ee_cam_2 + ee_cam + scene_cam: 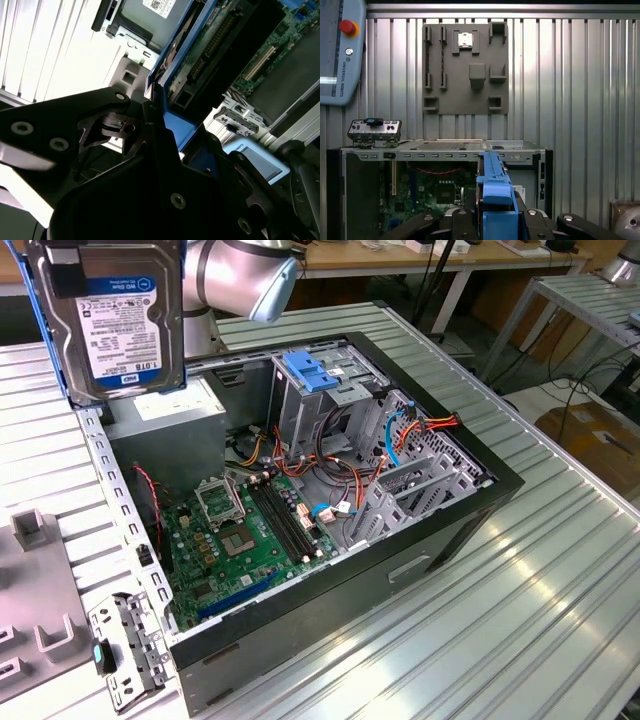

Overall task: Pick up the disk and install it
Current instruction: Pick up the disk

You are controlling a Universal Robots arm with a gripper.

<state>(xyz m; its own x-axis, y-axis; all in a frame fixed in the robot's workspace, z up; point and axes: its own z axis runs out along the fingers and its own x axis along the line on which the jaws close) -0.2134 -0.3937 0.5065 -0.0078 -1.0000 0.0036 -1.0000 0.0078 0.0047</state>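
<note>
Closest in, the gripper [497, 219], pressed from both sides onto the blue carrier frame of the disk [122, 318]. Black fingers [545, 227] to either side of the frame's blue edge in the first wrist view. Hangs in the air on edge, label side toward the exterior view, at that view's upper left. Clear of the open computer case [470, 510], above the end that holds the grey power supply [170, 430].

Below, inside the case: a green motherboard [215, 570] with a bare processor socket [218, 502] and long black memory slots [285, 525]. Just beyond, toward the exterior view's right: a tall grey metal drive cage [320, 415] topped by a ribbed blue clip [312, 370]. Red, orange and black cables [340, 485] between board and cage, and a thin blue cable [397, 435] curving past.

Under and around the case: the ribbed metal tabletop [520, 620]. At the exterior view's lower left, just beside the case wall: a small metal bracket [125, 650] with a dark tab. Next to it, a grey fixture plate [30, 610] with raised blocks. Beyond the plate in the first wrist view: a teach pendant [340, 55] with a red button [347, 26].

Farthest back in the exterior view: the silver arm joint [245, 275] behind the disk, then a long workbench [400, 258], and at the right a cardboard box [590, 435] on the floor.
</note>
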